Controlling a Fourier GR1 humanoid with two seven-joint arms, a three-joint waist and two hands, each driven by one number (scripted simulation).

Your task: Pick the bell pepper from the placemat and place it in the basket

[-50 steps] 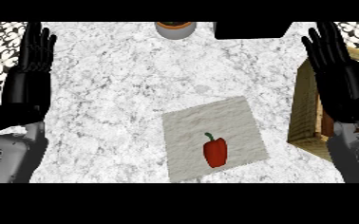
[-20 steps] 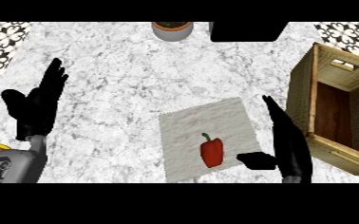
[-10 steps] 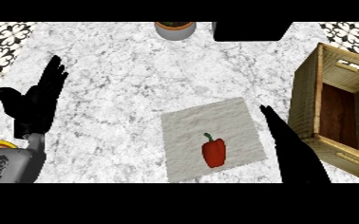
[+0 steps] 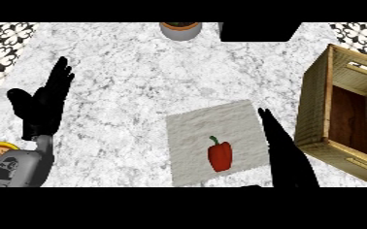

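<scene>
Right hand (image 4: 285,153) hovers at the right edge of the placemat (image 4: 201,126), fingers straight and open, holding nothing. It's just beside the red bell pepper (image 4: 220,156) but not touching it. The pepper lies on the grey placemat's near half, stem pointing far. The wooden basket (image 4: 315,106) sits to the right, close by that hand. The risk, I'd say: the hand is edge-on, so a sideways sweep could knock the pepper left or drag the cloth rather than wrap the pepper. Left hand (image 4: 43,102) rests open at the left, fingers up.
</scene>
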